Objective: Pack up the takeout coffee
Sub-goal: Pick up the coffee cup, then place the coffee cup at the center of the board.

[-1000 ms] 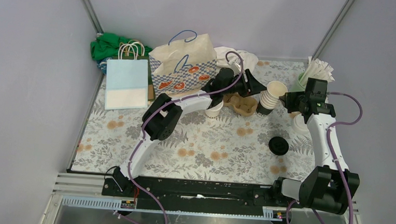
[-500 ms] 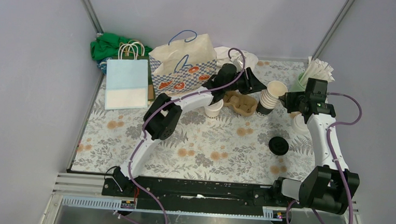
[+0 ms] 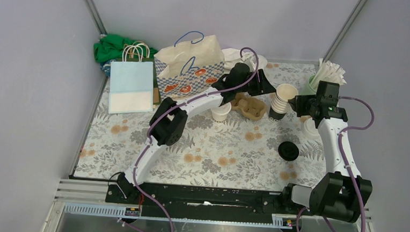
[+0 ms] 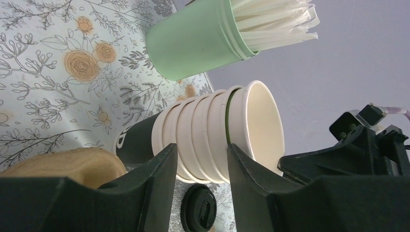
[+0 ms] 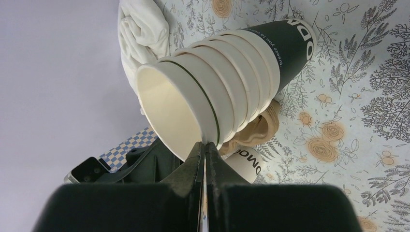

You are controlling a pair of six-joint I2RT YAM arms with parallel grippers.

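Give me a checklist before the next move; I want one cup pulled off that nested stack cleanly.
1. Right gripper shut on the top cup at its rim: ok.
2. Left gripper holding the stack below: not ok; jaws open, contact unclear.
3. Stack upright: ok.
4. Carrier beside the stack: ok.
5. Only the top cup free to slide out: cannot tell.

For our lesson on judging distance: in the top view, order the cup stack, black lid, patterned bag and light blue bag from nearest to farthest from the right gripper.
From the right gripper:
1. Cup stack, at its fingertips.
2. Black lid, toward the bases.
3. Patterned bag, back centre.
4. Light blue bag, far left.
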